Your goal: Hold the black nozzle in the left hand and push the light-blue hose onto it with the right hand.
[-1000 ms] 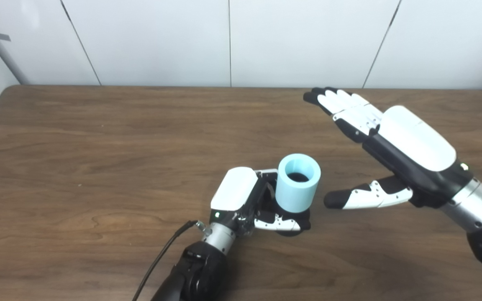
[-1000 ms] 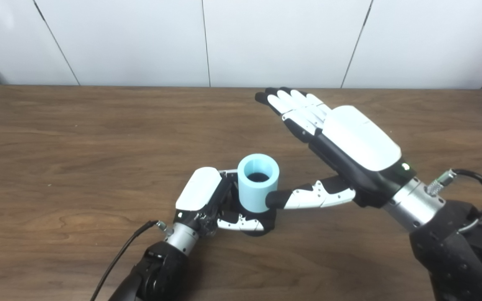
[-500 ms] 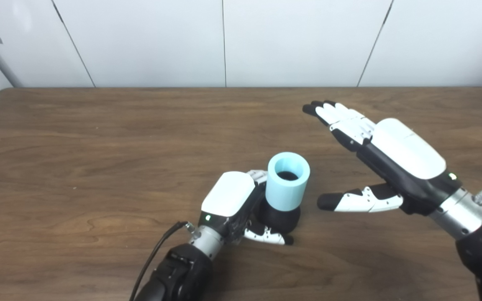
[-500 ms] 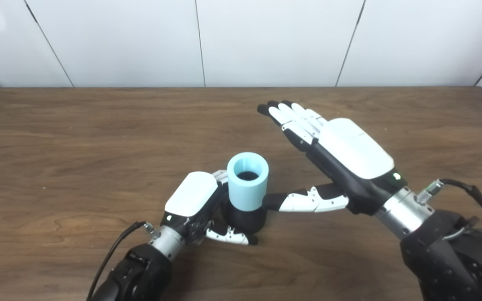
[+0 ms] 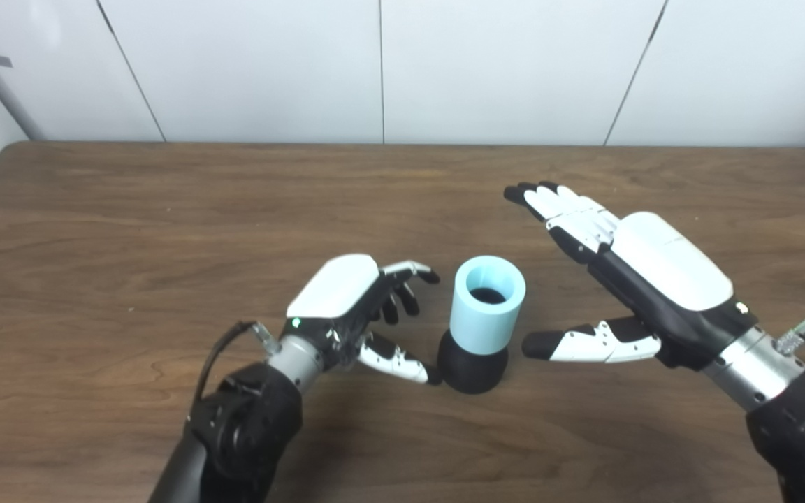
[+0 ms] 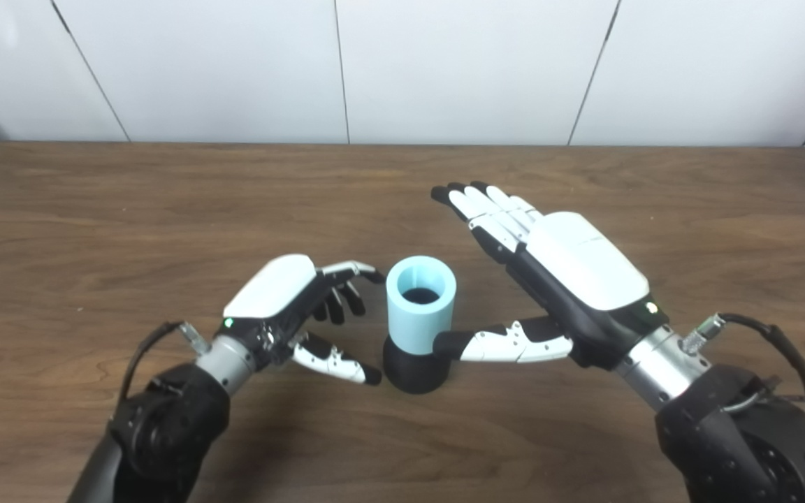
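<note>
Since a second earlier, the left hand (image 5: 346, 307) had let go of the black nozzle (image 5: 472, 363) and drawn back to the left, so that its fingers, which had been wrapped round the nozzle's base, now stood apart and held nothing. Its thumb tip lay just beside the nozzle's lower left edge; whether it touched could not be told from either view. The other fingers (image 5: 402, 279) were loosely curled and pointed toward the light-blue hose (image 5: 488, 304), stopping short of it.

The hose stood upright as a short, thick-walled tube, seated on the top of the nozzle, with its open mouth facing up and a dark hollow visible inside. The nozzle's rounded black base rested on the wooden table (image 5: 130, 230), near the middle of the near half, and the two parts stood on their own without support from either hand.

The right hand (image 6: 570, 279) had also come lower and a little nearer over that second. It was spread wide and empty, palm turned down and leftward, with its fingers stretched out toward the far side of the table, above and behind the hose. Its thumb (image 6: 493, 344) reached out sideways toward the joint between hose and nozzle; in the left eye view a gap showed between the thumb tip and the nozzle.

A white panelled wall (image 5: 444, 70) rose behind the table's far edge.
</note>
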